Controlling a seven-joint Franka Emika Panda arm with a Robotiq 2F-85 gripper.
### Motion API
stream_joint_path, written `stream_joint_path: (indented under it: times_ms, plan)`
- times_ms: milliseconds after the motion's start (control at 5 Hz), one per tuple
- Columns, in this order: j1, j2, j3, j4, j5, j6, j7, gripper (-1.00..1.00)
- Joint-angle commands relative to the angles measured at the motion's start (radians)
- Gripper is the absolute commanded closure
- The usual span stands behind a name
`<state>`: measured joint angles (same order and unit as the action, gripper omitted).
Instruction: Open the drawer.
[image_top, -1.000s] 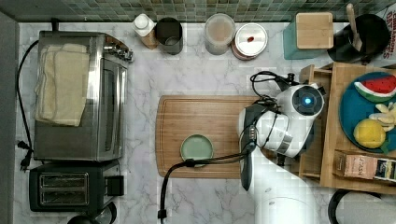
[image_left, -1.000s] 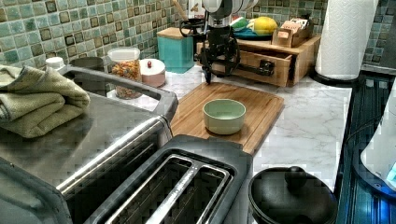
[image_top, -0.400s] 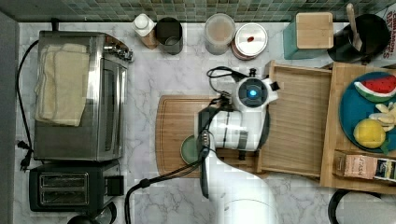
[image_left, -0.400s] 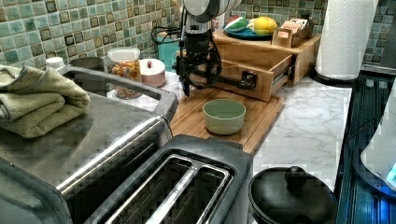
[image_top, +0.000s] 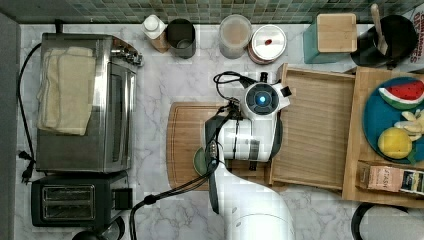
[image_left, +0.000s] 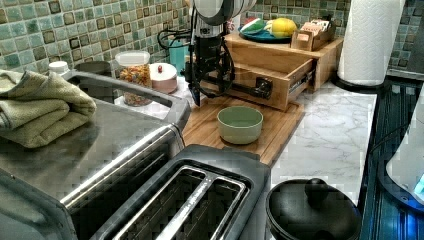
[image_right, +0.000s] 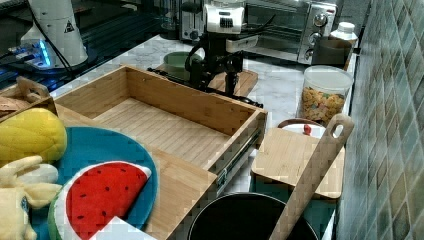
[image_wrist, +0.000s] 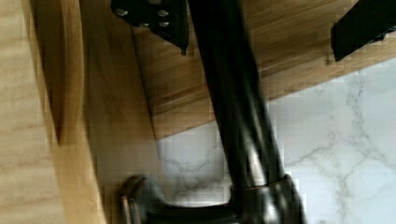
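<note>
drawer (image_top: 315, 130) seen pulled far out of wooden stand (image_top: 359, 90), bare bottom exposed, front panel over board (image_top: 187, 145) edge. gripper (image_left: 207, 90) positioned at black bar handle (image_wrist: 238, 116); in wrist view, handle lies between spread fingers (image_wrist: 154, 16), clear gap seen on one side. green bowl (image_left: 240, 124) rests on board, near drawer front.

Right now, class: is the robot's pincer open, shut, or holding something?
Pincer: open, one finger on each side of the drawer's black bar handle, not clamped on it.
</note>
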<state>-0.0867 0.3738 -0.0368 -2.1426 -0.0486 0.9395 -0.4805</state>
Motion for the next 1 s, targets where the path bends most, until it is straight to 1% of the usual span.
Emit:
stream_joint_path:
  times_ms: [200,1000]
  plan:
    - [0.098,-0.066,0.121,-0.055,0.038,-0.064,0.105,-1.00]
    - [0.092,-0.066,0.127,-0.055,0.035,-0.065,0.107,-1.00]
